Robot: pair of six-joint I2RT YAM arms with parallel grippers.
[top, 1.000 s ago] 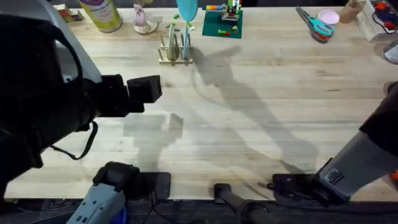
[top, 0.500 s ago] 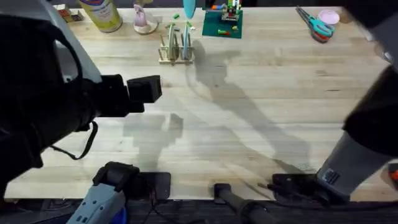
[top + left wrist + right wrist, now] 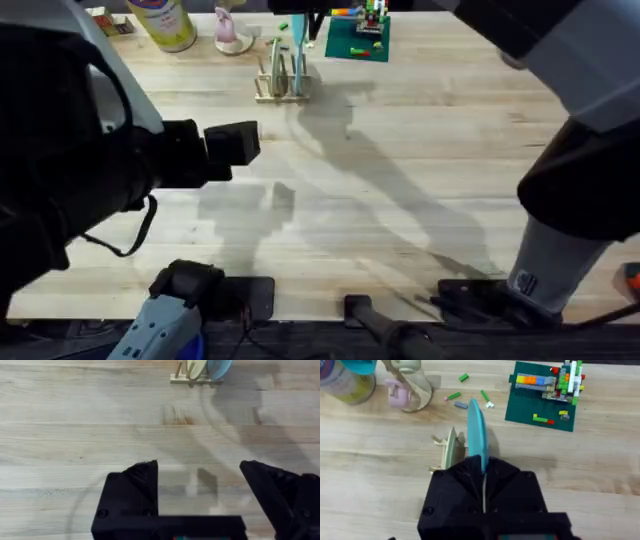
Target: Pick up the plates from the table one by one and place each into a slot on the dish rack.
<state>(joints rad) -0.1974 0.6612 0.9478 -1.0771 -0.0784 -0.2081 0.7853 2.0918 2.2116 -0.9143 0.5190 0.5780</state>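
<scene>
Overhead view shows the rack standing at the far side of the table, near the middle, with pale plates upright in its slots. Just above it, a turquoise plate hangs on edge, held from above by the right gripper, whose arm reaches across from the lower right and looks large and dark close to the camera. Behind the rack lies a green baseplate with bricks, and to the left stand a yellow bottle and a pink cup. The left arm is big and dark at the left side, and its gripper is over bare wood, well apart from the rack. Left wrist view shows the left gripper with fingers spread wide and nothing between them; far off I see the rack with a pale plate and a blue plate. Right wrist view shows the right gripper closed on the rim of the turquoise plate, which stands on edge just beside a pale plate in the rack; whether it touches the rack I cannot tell. The baseplate and some loose bricks lie beyond.
</scene>
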